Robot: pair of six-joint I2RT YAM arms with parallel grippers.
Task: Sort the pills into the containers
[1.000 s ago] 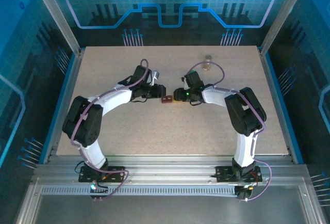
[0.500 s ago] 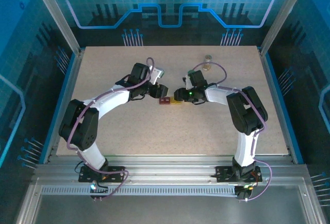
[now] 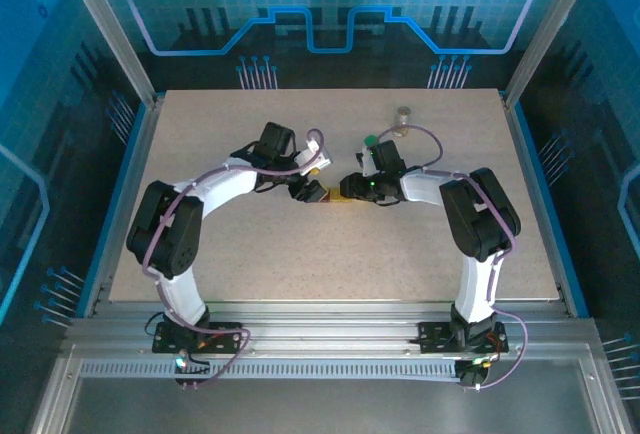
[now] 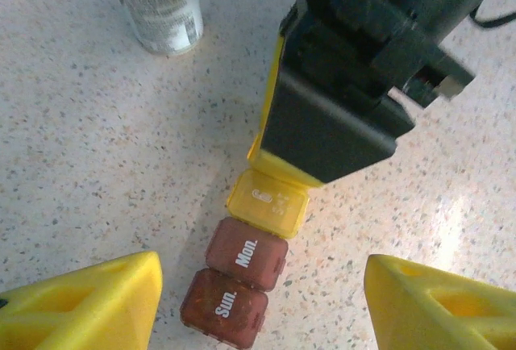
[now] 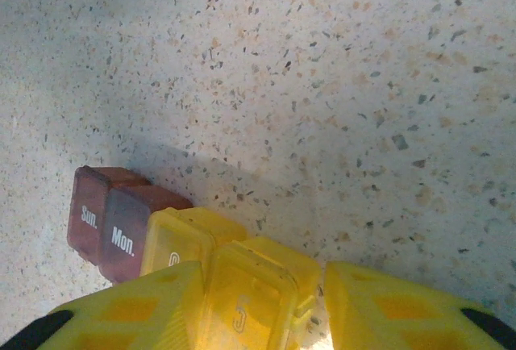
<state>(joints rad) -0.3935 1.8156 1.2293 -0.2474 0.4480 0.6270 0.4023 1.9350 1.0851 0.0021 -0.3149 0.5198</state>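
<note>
Table (image 3: 200, 254), middle: the boxes lie in one touching row running left to right, with two brown boxes (image 4: 235, 281), lettered "Sun." and "Mon.", at its left end and the yellow boxes (image 4: 268, 202) to their right. Left gripper (image 4: 258, 285): fingers spread wide, one on either side of the brown end, apart from it. Right gripper (image 5: 262, 285): fingers bracket one yellow box at the right end; whether they clamp it cannot be told. Far right: a bottle (image 3: 403, 119) stands well apart from the row.

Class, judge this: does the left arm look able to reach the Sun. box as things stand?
Probably yes: the Sun. box lies bare between the fingers of the open left gripper; the right gripper sits further along, over the yellow boxes.
</note>
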